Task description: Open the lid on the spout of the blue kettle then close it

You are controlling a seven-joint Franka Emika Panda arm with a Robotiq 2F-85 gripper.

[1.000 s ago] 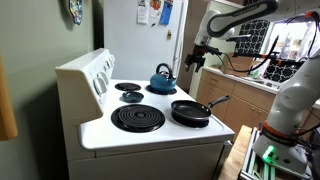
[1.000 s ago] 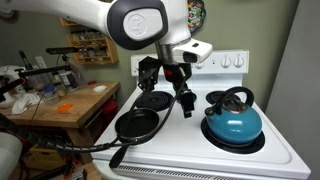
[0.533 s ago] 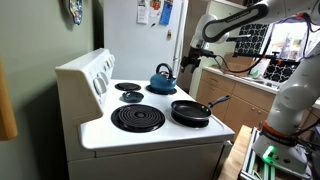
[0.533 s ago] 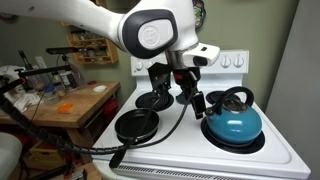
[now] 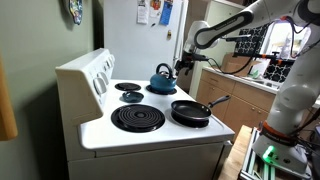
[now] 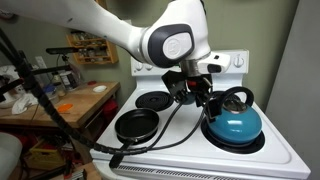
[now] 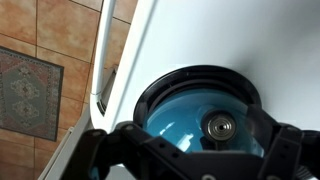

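the gripper [image 6: 205, 95] has swung right from over the frying pan [image 6: 137, 124] to just above the blue kettle [image 6: 233, 122], which sits at the stove's [image 6: 185, 152] near right, jaws spread and empty, so reaching for the lid looks next.

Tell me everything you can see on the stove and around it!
blue kettle: 1, blue with a dark handle, on a burner next to the pan.
frying pan: 1, black, on a burner near the stove's edge.
large coil burner: 1, black, bare, beside the pan.
stove: 1, white, centre.
wooden table: 1, brown, beside the stove.
robot arm: 1, white, reaching over the stove.
end effector: 1, black, open, right by the kettle.
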